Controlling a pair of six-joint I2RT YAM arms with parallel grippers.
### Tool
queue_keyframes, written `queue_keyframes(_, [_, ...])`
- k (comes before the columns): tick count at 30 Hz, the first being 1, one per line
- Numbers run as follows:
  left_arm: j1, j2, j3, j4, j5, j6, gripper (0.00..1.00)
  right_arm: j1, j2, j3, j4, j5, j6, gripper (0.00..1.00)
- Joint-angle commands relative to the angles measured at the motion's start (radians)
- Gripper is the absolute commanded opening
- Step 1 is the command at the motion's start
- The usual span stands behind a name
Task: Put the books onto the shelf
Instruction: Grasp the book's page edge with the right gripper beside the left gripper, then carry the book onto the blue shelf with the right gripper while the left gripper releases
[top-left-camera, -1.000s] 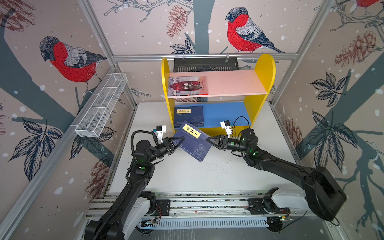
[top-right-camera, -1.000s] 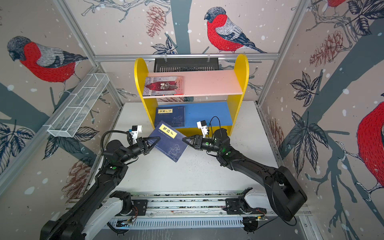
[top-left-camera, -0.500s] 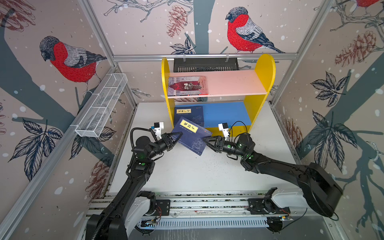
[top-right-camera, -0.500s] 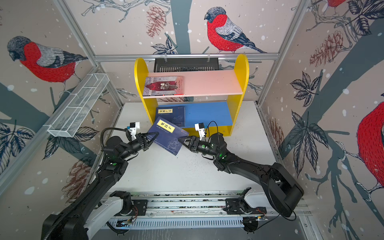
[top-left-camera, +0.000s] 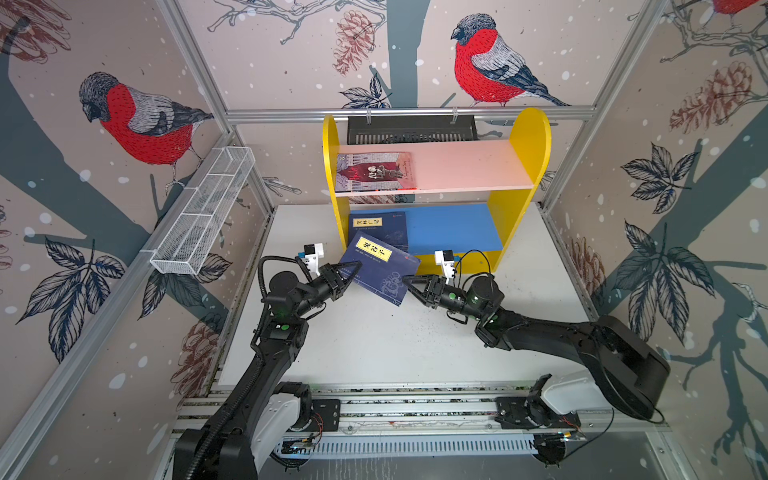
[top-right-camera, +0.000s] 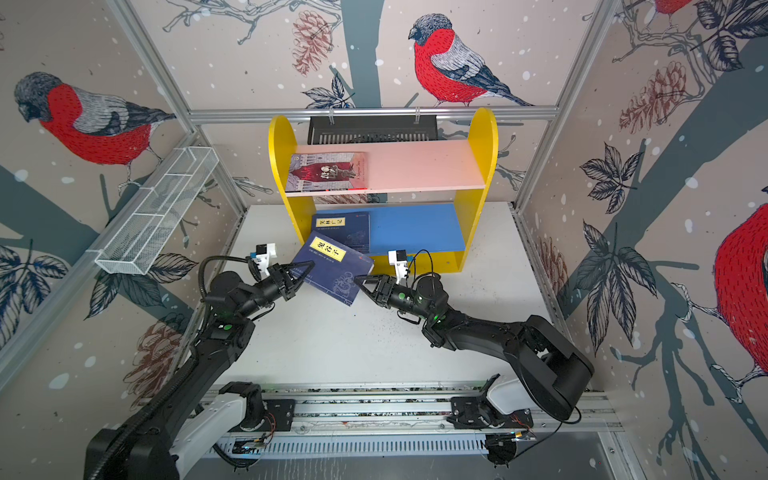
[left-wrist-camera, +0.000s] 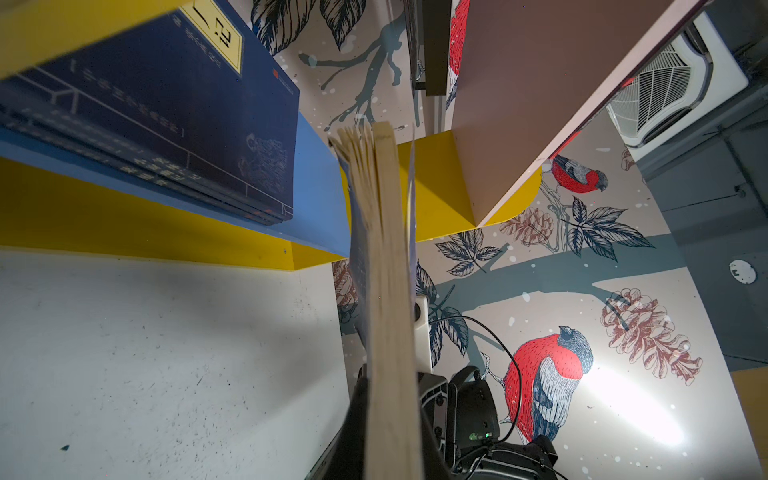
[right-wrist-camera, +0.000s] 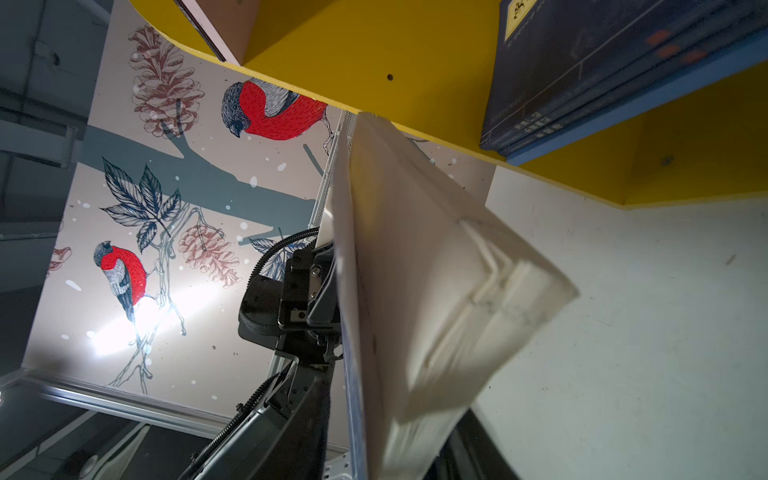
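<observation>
In both top views the left tool (top-left-camera: 352, 269) pinches the left corner of a navy book (top-left-camera: 380, 272). The book is tilted above the table (top-left-camera: 374, 345), just in front of the shelf (top-left-camera: 528, 137). The right tool (top-left-camera: 409, 284) meets the book's right edge; I cannot tell whether it grips. Both wrist views show the book's fanned pages (left-wrist-camera: 388, 270) edge-on and a stack of navy books (left-wrist-camera: 166, 124) on the blue board (left-wrist-camera: 318, 187). The held book's yellow label (top-left-camera: 374, 249) reads 鬼谷子.

I work in a lab test cell: aluminium frame (top-left-camera: 270, 114), bird-print panels (top-left-camera: 291, 62) all round, my rail (top-left-camera: 415, 409) at 6 o'clock
</observation>
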Motion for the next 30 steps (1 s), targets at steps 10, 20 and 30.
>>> queue_keyframes(10, [0.025,0.004,-0.005,0.063,-0.002,-0.073,0.00,0.030,0.115,0.058,0.164,0.005,0.048,0.44])
queue_keyframes(20, [0.027,-0.006,-0.022,0.050,-0.008,-0.072,0.00,0.026,0.168,0.106,0.185,-0.021,0.058,0.20])
queue_keyframes(30, [0.038,-0.020,-0.036,0.008,-0.020,-0.028,0.50,-0.045,0.149,0.145,0.076,-0.137,0.001,0.02])
